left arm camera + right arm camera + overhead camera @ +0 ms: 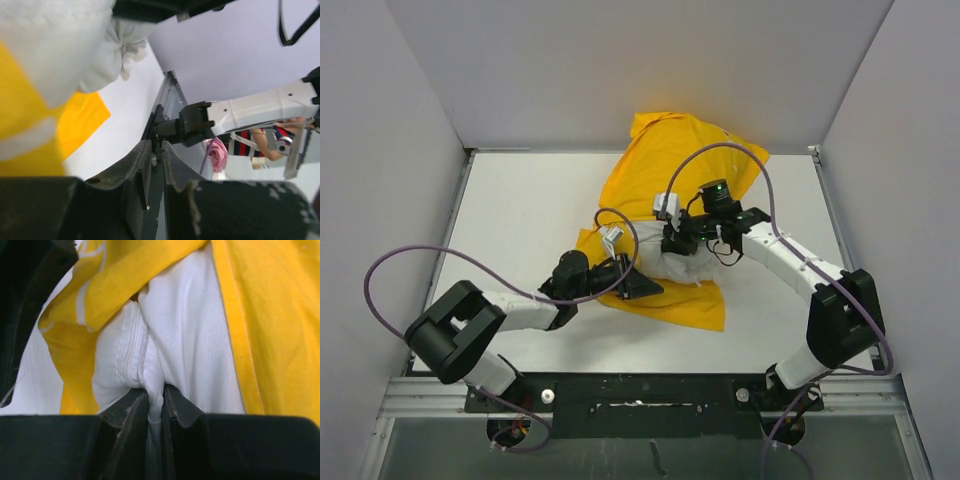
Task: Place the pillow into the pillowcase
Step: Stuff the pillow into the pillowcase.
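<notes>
Looking down from the top camera, finds the yellow pillowcase (660,170) crumpled over the middle and far part of the white bench (520,220), reaching up to the back wall. Shows the white pillow (688,268) bulging out at the near side of the case, with yellow cloth under it and around it. Places the right end effector (673,246) on the exposed top of the pillow. Places the left end effector (655,289) just beside the pillow's near-left edge, above the yellow cloth; cannot tell from here whether touching.

Turning to the left wrist camera, sees the left end effector (156,150) narrow, only a thin slit between the fingers and nothing in it. Shows the pillow (65,45) at upper left, apart from the fingers, and the pillowcase (30,125) below it, one yellow corner flat on the bench (125,110).

Moving to the right wrist camera, finds the right end effector (156,400) pinched on a fold of the pillow (185,330), next to a stitched seam. Shows the pillowcase (270,315) lying over the pillow on the left and on the right.
</notes>
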Available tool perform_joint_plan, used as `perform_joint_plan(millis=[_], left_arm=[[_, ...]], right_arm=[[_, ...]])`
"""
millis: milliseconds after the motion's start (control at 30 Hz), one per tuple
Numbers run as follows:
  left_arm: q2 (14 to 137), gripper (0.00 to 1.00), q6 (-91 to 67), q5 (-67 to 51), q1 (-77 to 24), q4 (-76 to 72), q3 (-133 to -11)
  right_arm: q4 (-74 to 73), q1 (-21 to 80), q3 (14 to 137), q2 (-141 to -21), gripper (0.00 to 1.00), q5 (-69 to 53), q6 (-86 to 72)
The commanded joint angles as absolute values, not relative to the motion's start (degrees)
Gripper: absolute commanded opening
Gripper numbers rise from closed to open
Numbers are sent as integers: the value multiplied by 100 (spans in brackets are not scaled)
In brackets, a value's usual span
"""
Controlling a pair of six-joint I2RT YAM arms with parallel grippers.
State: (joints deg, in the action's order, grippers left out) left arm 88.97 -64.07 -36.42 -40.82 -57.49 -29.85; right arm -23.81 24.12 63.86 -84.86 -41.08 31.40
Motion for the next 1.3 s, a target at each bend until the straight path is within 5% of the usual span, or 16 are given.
perform_joint_plan(millis=[0,233,400,533,767,1100,1267], left_arm=[[7864,17,-5563,-2588,-4109,-4796,-2426],[4707,51,-4456,-388,-4427,-1232,-1989],[3297,59,-4957,133,-4552,-458,-1697],[3781,63,-5481,874,-4907,-610,-1588],[5825,92,-5201,2577,-5531,-1747,-1875],[7653,84,-5208,1612,-4358,-3989,-2040],[8474,68,-5628,1478,-4239,-4374,-2280]], right_arm=[[-2190,3008,7143,-9063,2,-3684,3938],[-2427,3113,7296,-9261,3,-4212,3838],[-2322,3276,7424,-9344,3,-4610,3424],[-2454,3411,7976,-9751,3,-4648,3093],[-2899,3481,8889,-10363,3,-4424,3077],[-2708,3551,8622,-10202,3,-4478,3014],[-2716,3523,8697,-10085,3,-4371,2939]])
